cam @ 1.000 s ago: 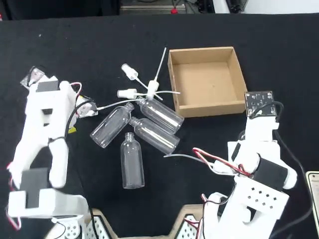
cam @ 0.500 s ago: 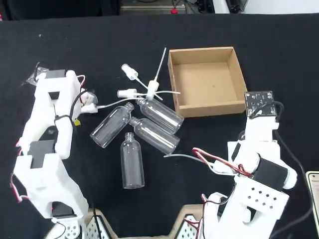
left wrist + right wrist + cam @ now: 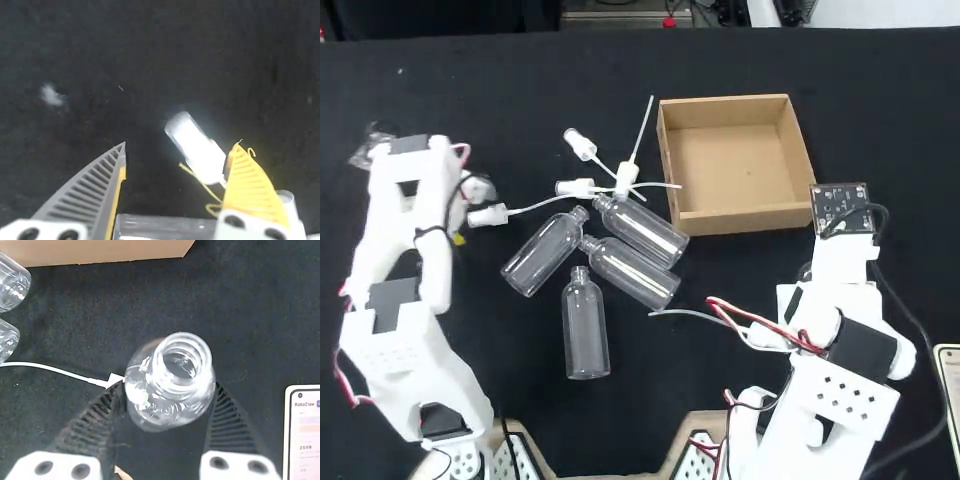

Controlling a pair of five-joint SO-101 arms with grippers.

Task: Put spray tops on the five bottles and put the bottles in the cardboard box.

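— Right wrist view: which bottle do we have, and how will it handle?

— Our right gripper point(image 3: 169, 390) is closed around a clear plastic bottle point(image 3: 170, 375). The bottle is upright, its threaded mouth open toward the camera. We judge it light, thin-walled and slick. A firm hold low on the body suits it and leaves the neck free.

— And the spray top?

— A small white spray top point(image 3: 196, 150) with a thin dip tube lies on the black table point(image 3: 150, 50). It sits between the wide-spread jaws of our left gripper point(image 3: 180, 146), close to the all-yellow finger. It looks light and rigid, so we would take it by the collar, not the tube.

— What lies beyond?

— In the high view, four more clear bottles point(image 3: 584, 322) lie together mid-table. Three other spray tops point(image 3: 575, 186) lie just past them. The open-topped cardboard box point(image 3: 740, 218) stands beside these.
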